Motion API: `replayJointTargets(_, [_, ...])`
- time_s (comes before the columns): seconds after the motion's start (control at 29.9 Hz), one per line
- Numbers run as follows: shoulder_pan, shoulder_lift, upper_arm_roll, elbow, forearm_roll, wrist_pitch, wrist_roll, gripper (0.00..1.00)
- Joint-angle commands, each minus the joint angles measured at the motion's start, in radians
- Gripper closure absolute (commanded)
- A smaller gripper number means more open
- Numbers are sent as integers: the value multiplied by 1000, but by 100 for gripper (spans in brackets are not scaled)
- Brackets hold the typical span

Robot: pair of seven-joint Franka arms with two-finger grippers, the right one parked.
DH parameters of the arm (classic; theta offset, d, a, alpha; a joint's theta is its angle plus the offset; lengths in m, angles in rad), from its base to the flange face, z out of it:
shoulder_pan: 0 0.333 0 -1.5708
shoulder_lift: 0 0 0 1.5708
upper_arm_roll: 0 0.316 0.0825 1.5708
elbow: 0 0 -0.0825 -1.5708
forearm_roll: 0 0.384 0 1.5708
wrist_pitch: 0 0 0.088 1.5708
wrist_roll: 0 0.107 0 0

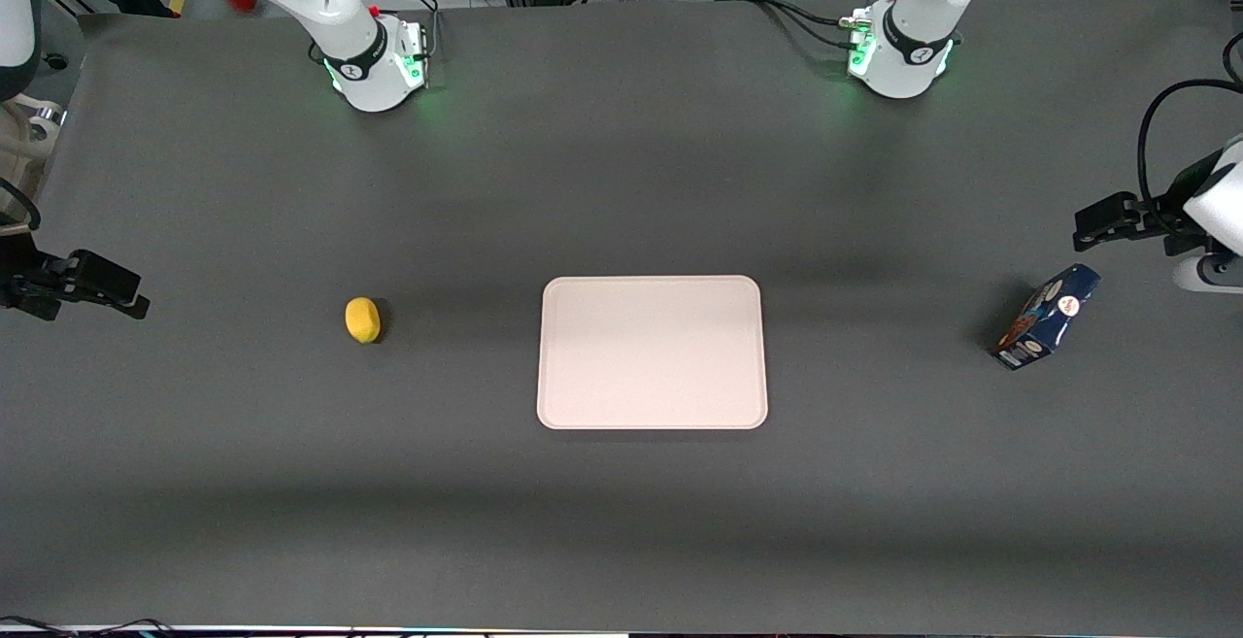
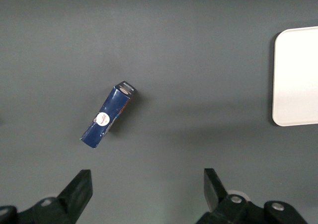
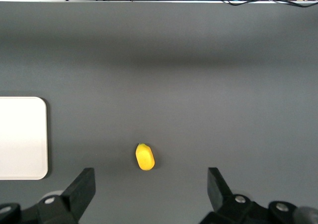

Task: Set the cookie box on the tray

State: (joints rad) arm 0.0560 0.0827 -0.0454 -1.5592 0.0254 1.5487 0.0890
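Looking down, your claw (image 2: pixel 146 194) hangs spread wide and empty above the counter (image 1: pixel 291 483). The cookie box (image 2: pixel 108 115) lies close by, slanted across the finger line, well apart from the tray (image 2: pixel 297 75).

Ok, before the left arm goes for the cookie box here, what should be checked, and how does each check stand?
1. Gripper open: ok, fingers spread wide.
2. Gripper empty: ok, nothing between the fingers.
3. Cookie box free to grasp: ok, alone on the mat toward the working arm's end, not yet gripped.
4. Gripper over the box: not ok, the box lies off the midline between the fingers.
5. Tray free: ok, nothing lies on it.
6. Lemon out of the path: ok, toward the parked arm's end.
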Motion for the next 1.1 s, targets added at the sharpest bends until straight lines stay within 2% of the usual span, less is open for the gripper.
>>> replayJointTargets(0.0, [-5, 9, 1, 30, 8, -29, 12, 0])
replayJointTargets(1.07, [5, 6, 4, 31, 10, -102, 21, 0])
